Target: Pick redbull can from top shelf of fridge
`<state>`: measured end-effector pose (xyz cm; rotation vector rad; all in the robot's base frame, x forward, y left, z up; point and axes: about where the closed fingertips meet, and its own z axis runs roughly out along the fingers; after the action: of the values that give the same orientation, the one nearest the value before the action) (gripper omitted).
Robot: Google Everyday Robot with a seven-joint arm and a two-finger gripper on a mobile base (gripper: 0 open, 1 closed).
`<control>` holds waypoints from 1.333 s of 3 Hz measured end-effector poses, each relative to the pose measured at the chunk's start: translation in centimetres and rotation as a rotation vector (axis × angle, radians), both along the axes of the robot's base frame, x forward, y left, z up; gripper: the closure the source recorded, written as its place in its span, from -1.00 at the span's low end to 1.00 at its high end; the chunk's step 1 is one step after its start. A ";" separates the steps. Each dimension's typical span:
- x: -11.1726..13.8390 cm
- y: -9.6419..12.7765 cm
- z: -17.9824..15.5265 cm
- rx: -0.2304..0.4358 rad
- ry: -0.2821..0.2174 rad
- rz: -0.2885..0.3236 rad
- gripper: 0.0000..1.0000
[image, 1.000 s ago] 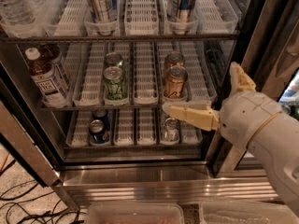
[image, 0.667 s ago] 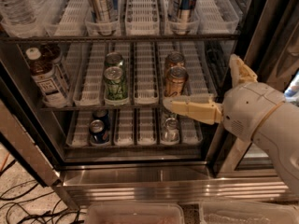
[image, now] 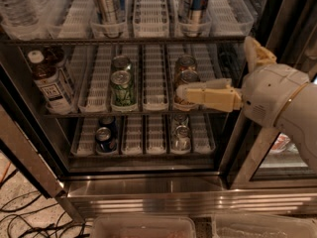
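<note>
Two tall slim blue and silver cans stand on the top shelf [image: 148, 39] in white slotted lanes: one redbull can [image: 194, 3] at the right and a similar can [image: 108, 4] at the left; their tops are cut off by the frame's upper edge. My gripper [image: 214, 67] is open and empty, at the right in front of the middle rack. One cream finger [image: 208, 96] points left across the copper can [image: 185, 72]; the other [image: 257, 51] points up. The gripper is below the top shelf and holds nothing. The fridge [image: 148, 192] stands open.
The middle rack holds a green can [image: 122, 86] and a labelled bottle [image: 48, 83]. The bottom rack holds cans at the left [image: 105, 134] and right [image: 181, 133]. A clear bottle [image: 18, 9] is at the top left. Cables [image: 20, 213] lie on the floor. The door frame [image: 257, 152] is at the right.
My gripper has risen from the level of the middle rack's front edge to in front of the copper can. The cans have not moved.
</note>
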<state>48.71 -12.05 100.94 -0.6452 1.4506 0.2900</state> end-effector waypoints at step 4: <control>2.4 -0.5 2.4 0.093 -0.070 -0.008 -1.00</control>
<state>51.13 -12.51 103.33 -0.5686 1.3648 0.3239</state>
